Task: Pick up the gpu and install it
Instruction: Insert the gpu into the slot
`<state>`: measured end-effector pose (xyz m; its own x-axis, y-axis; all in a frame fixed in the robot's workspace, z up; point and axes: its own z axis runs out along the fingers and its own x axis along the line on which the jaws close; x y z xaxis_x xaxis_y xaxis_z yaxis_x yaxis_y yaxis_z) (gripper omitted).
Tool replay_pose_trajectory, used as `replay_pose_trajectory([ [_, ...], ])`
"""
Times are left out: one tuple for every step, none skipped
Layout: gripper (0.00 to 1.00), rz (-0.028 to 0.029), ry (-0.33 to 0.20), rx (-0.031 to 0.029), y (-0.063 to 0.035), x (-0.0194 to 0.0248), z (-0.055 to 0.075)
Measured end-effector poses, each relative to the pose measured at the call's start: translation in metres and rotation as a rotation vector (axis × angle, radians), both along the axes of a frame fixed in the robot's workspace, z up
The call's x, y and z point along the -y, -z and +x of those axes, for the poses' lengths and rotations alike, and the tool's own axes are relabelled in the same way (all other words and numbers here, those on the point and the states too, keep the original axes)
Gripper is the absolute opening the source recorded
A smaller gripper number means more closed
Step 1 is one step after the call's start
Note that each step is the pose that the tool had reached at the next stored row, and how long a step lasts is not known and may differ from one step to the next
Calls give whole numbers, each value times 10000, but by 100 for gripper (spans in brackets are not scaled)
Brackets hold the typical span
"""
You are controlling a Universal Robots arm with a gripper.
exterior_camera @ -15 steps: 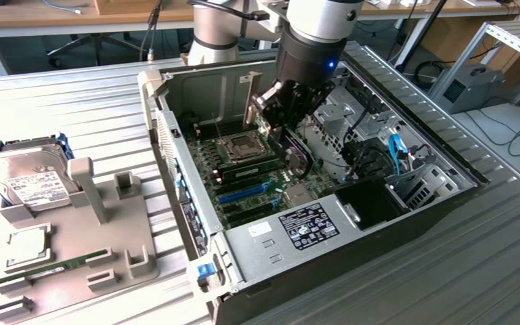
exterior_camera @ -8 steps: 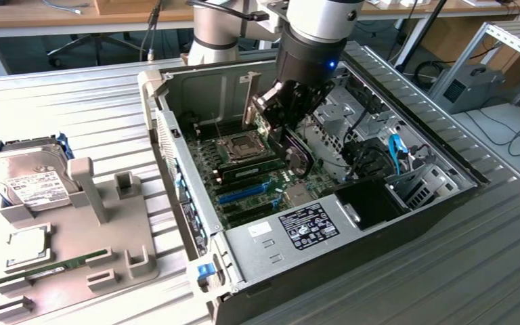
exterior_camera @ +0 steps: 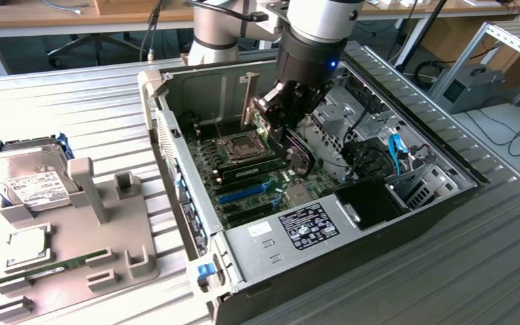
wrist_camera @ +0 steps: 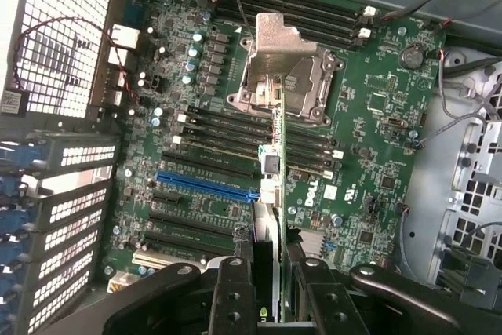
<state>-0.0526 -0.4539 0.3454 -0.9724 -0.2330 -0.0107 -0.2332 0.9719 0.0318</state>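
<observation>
Black metal gripper (wrist_camera: pixel 269 266) pinches the gpu (wrist_camera: pixel 271 170), dark ribbed fingers (wrist_camera: pixel 234 288) flat on both faces. The gpu is a thin green card seen edge-on, upright, at right angles to the green motherboard (wrist_camera: pixel 369 115). Its long axis runs away from the fingers toward the shiny square CPU socket (wrist_camera: pixel 278 68), beside the end of the long blue slot (wrist_camera: pixel 205 184). All of it sits inside the open grey steel case (exterior_camera: pixel 269 237) — can't tell if the card touches the board.

The gpu (wrist_camera: pixel 271 166), thin and edge-on, its held end hidden within the tool (wrist_camera: pixel 268 264).
</observation>
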Motion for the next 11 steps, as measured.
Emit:
replay_pose_trajectory([
  [26, 0, -54, 0, 0, 0, 0],
  [26, 0, -91, 0, 0, 0, 0],
  [26, -1, -116, 0, 0, 0, 0],
  [26, 0, -138, 0, 0, 0, 0],
  [26, 0, -151, 0, 0, 0, 0],
  [26, -1, -166, 1, 0, 0, 1],
  [26, -1, -184, 0, 0, 0, 1],
  [26, -1, -212, 0, 0, 0, 0],
  [26, -2, -233, -1, 0, 0, 1],
  [26, -2, -243, 0, 0, 0, 1],
  [26, -2, -254, -1, 0, 0, 1],
])
